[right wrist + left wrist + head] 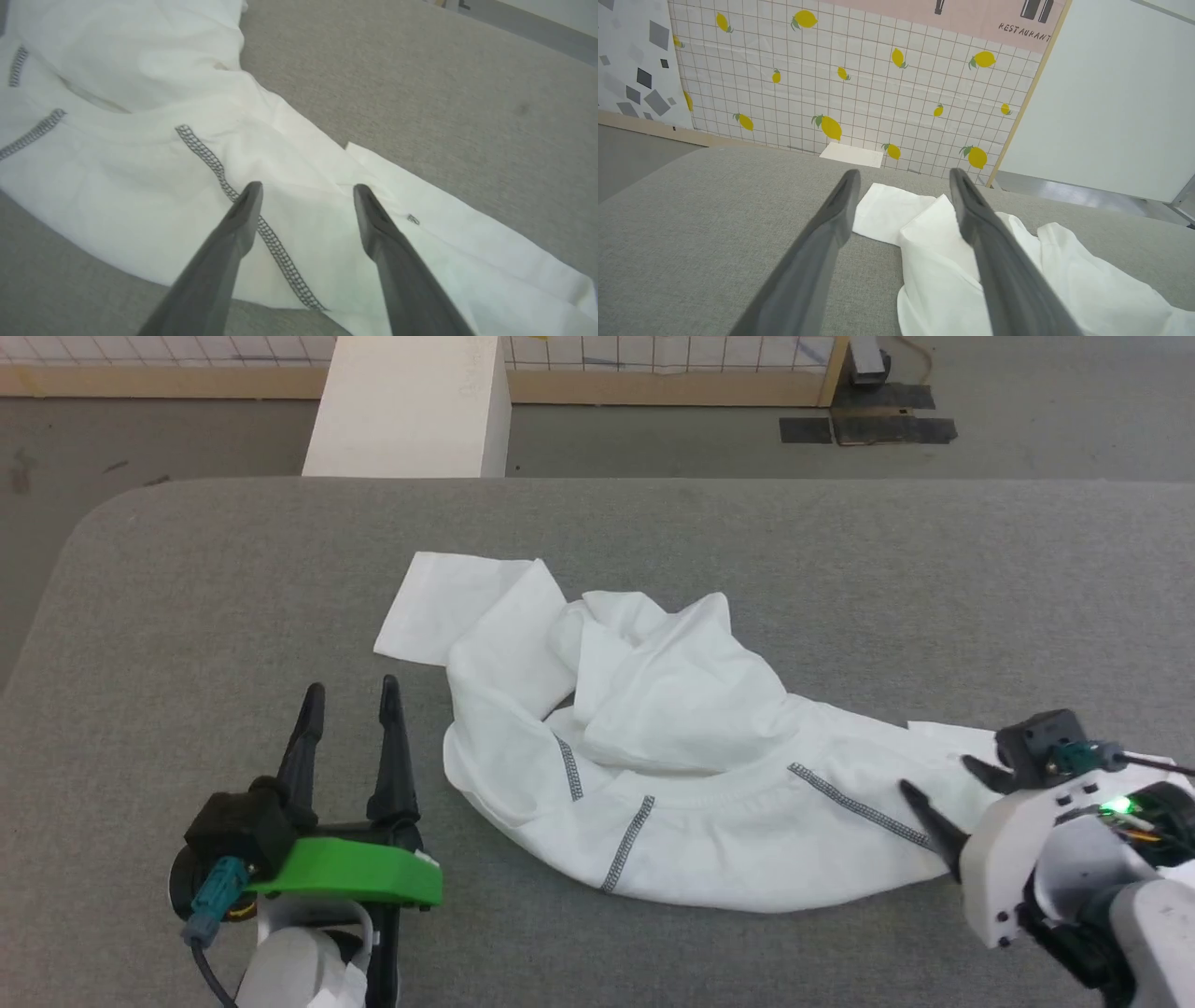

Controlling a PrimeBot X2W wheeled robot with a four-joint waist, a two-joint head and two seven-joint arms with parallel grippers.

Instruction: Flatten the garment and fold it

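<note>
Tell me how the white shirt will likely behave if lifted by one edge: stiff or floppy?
Probably floppy: the garment lies crumpled in soft folds, so a lifted edge would likely drape. It looks thin, so probably light. On the textured grey table, a push may bunch it rather than slide it.

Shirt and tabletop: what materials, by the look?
Garment: thin white fabric, matte, probably a light knit; it drapes in soft folds. Table cover: grey woven or felt-like textile, matte; fine speckled texture shows. What lies beneath is hidden.

The head camera looks down from above on the table (187,569); both wrist cameras sit low and near, sharing the garment (672,756).
</note>
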